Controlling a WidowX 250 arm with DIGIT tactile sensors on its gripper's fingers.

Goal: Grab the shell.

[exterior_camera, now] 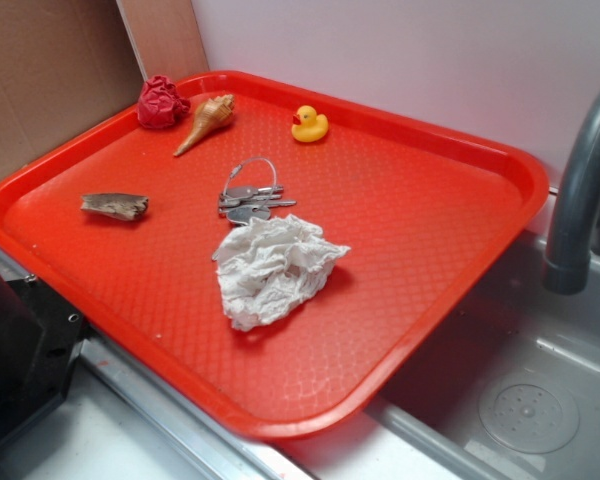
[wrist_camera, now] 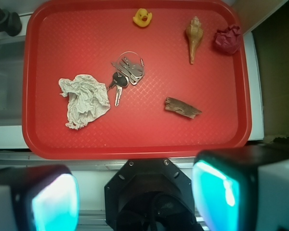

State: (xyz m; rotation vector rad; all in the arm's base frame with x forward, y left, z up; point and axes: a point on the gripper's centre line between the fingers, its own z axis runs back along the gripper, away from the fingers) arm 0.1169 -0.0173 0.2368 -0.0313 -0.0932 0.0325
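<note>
We see the shell (exterior_camera: 206,121) lying on its side in the upper left of the exterior view, near the far rim of the red tray (exterior_camera: 450,260). Its wide end points up toward the rim and its thin tail runs down and left into the tray. From the wrist view it sits in the upper right of the frame (wrist_camera: 194,38), tail pointing down.

Just left of it in the exterior view is the dark red crumpled ball (exterior_camera: 161,102), close but apart as far as we can tell, tucked into the tray corner. The yellow duck (exterior_camera: 309,124) stands to the right, with bare tray between the two. Below the shell tail the surface is open down to the bunch of keys (exterior_camera: 250,197) at mid-tray. The crumpled white paper (exterior_camera: 274,268) lies just below the keys, and the grey-brown shard (exterior_camera: 115,206) rests alone near the left rim, well apart from the shell.

Our gripper (wrist_camera: 135,195) hangs off the tray's near edge at the bottom of the wrist view. Its two fingers (wrist_camera: 216,192) stand wide apart with nothing between them. A grey faucet (exterior_camera: 580,190) rises at the right edge of the exterior view, beyond the tray.
</note>
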